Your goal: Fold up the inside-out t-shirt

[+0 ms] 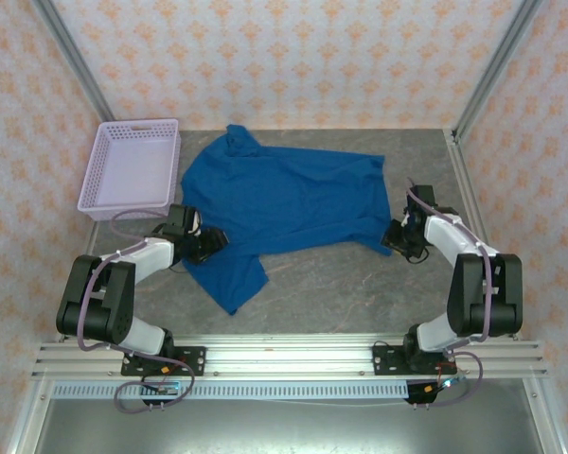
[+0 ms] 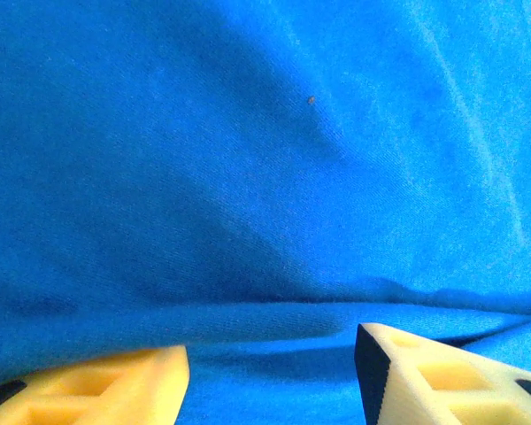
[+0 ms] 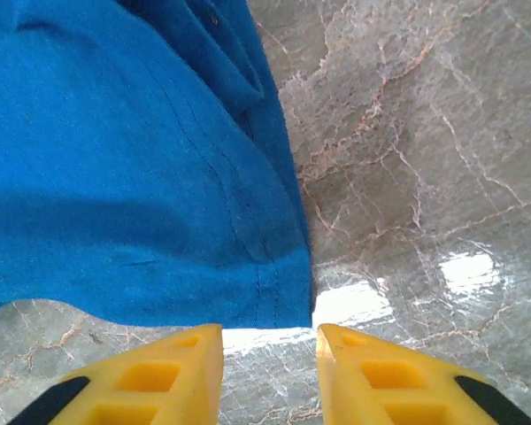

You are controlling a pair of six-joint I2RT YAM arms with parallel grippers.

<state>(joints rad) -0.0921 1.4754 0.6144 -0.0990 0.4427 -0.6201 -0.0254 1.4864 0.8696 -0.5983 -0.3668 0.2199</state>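
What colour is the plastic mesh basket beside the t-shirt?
Lavender, a pale purple. The basket shows best in the top external view.

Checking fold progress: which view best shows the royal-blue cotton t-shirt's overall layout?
Top external: the whole royal-blue cotton t-shirt lies spread on the grey marbled table. Left wrist gives close-up blue fabric; right wrist, one hemmed corner on the table.
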